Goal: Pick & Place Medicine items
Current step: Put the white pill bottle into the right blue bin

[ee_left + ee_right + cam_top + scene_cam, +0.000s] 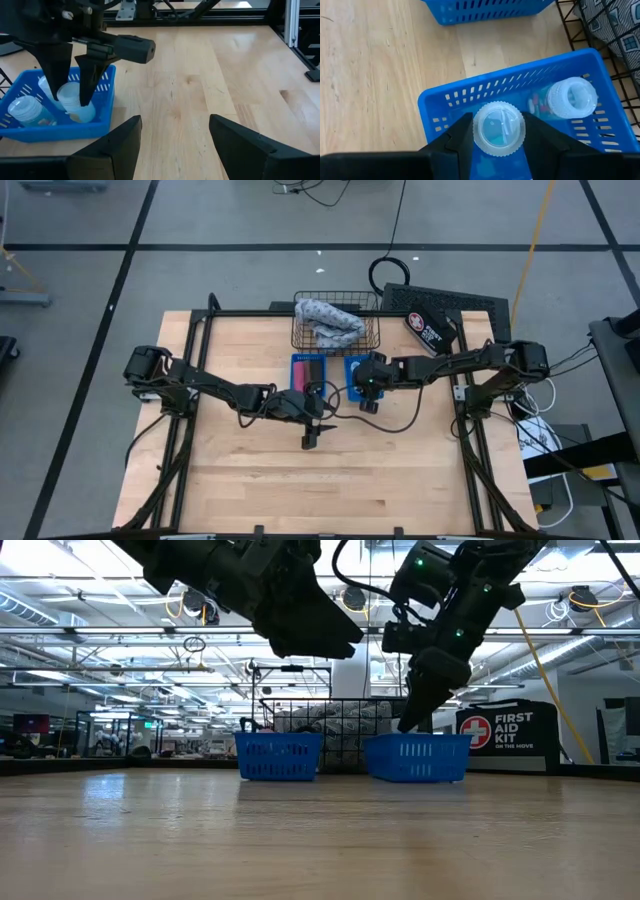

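My right gripper (498, 145) hangs over the right blue basket (445, 107) and is shut on a white round bottle (498, 128). A second white bottle (570, 100) lies on its side on that basket's floor. In the left wrist view the held bottle (75, 100) sits low inside the basket, beside the lying bottle (27, 111). The left blue basket (308, 370) holds a pink piece and a dark piece. My left gripper (175, 132) is open above bare table, near of the baskets (312, 438). The brown piece is not in view. My right gripper pinches the white bottle between its two fingers (90, 75), just below the ribbed cap (498, 115). The fingers come from above, pointing down. The bottle stands upright inside the right basket. Whether its base touches the basket floor, I cannot tell.
A black wire basket (300, 330) with the grey-blue patterned cloth (330, 320) stands just behind the blue baskets. The black first-aid pouch (428, 328) lies at the far right. Bare wood spreads across the table's near half (330, 490).
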You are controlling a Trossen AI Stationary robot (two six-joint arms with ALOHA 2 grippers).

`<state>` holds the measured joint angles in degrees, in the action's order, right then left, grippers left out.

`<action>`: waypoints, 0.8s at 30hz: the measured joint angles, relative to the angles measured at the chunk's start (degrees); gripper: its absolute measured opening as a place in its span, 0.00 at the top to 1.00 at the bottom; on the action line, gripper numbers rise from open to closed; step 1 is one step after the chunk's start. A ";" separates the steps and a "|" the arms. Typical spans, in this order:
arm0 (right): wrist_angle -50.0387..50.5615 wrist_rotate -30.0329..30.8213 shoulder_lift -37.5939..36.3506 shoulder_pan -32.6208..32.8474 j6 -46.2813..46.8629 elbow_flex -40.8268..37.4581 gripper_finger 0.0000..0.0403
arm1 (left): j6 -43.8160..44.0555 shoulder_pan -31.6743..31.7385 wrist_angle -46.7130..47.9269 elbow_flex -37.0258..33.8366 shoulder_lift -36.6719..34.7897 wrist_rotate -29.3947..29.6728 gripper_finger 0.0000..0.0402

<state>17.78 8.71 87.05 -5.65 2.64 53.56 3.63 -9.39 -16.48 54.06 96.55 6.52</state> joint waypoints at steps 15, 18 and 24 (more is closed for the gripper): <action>0.04 -2.89 0.00 0.00 1.26 0.00 0.68 | 1.37 0.00 0.01 0.00 0.00 0.00 0.40; 0.04 -2.89 0.00 0.00 1.26 0.00 0.67 | 1.38 0.00 0.01 -0.01 0.00 0.00 0.40; 0.08 -2.89 0.00 0.00 1.24 0.00 0.65 | 1.61 0.00 0.01 0.00 0.00 0.00 0.40</action>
<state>17.86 5.82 87.05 -5.65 3.88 53.56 5.23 -9.39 -16.47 54.06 96.55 6.52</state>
